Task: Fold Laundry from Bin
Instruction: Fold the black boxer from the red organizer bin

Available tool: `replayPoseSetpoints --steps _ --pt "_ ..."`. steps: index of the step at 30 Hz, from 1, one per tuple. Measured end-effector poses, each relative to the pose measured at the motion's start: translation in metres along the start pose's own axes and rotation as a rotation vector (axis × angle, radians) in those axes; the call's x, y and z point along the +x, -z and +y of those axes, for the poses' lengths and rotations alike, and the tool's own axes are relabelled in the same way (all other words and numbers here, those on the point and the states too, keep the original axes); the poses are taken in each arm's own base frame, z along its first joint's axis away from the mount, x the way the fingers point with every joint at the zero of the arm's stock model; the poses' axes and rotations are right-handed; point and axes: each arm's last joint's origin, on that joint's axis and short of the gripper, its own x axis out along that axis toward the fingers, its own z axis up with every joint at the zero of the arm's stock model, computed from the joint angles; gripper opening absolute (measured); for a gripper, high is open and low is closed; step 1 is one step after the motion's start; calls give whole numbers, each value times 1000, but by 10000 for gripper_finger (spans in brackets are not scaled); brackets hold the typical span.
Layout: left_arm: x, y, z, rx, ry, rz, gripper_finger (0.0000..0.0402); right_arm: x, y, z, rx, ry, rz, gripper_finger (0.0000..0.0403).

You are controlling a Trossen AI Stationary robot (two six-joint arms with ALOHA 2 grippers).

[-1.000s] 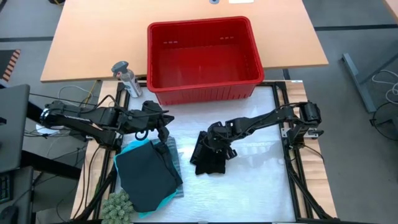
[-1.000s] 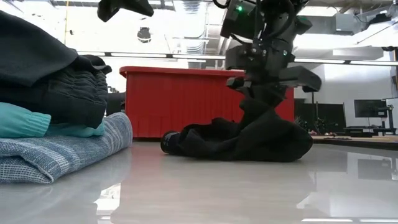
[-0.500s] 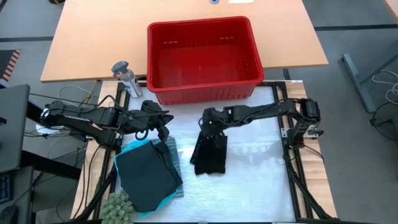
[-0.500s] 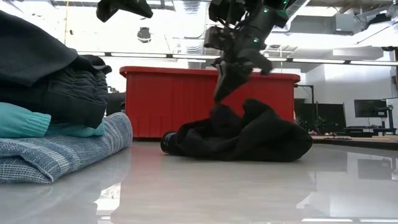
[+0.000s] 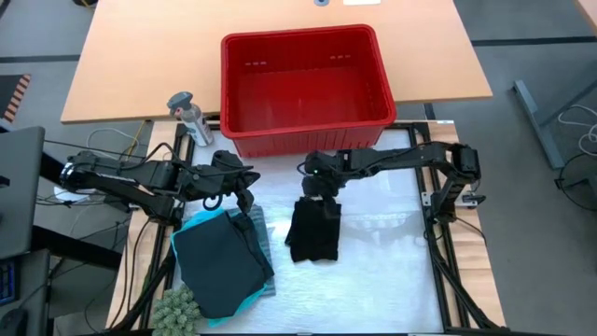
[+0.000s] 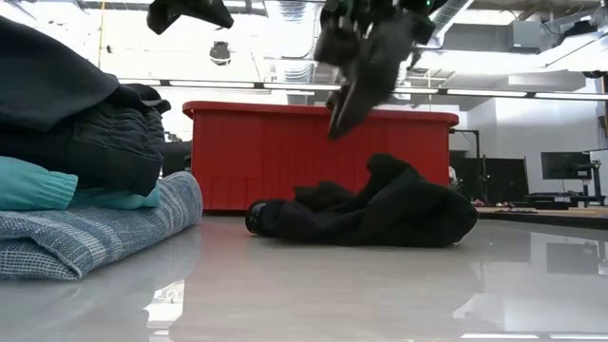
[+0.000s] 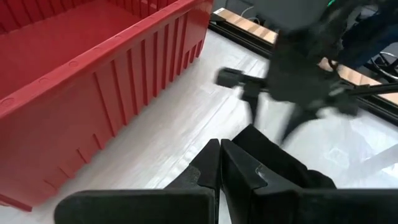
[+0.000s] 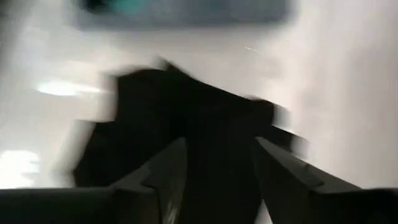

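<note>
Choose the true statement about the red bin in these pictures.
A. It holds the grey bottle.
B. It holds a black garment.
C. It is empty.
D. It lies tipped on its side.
C: the high view shows only the bare red floor of the bin, which stands upright.

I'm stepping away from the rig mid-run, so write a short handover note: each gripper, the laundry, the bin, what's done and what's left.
Right gripper: open, empty, raised above the black garment, which lies crumpled on the white mat.
Left gripper: fingers shut, empty, waiting beside the folded stack of black, turquoise and striped pieces.
Red bin: looks empty, at the mat's far edge.
Done: the stack is folded and the bin unloaded.
Left: fold the black garment and add it to the stack.
</note>
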Motion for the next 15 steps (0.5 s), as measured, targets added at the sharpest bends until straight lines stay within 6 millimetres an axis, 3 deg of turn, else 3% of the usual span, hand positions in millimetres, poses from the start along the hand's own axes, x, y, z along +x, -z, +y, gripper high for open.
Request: replayPoseSetpoints --steps 3,6,11,15 --pt "0 1 1 6 -5 8 0 -6 -10 17 14 -188 -31 217" --pt "0 2 1 15 -12 20 0 -4 -15 42 -88 -235 3 220" --pt "0 3 2 20 -16 27 0 11 -9 84 -355 -142 92 220" --pt "0 3 2 20 -16 27 0 16 -5 98 -515 -30 146 221"
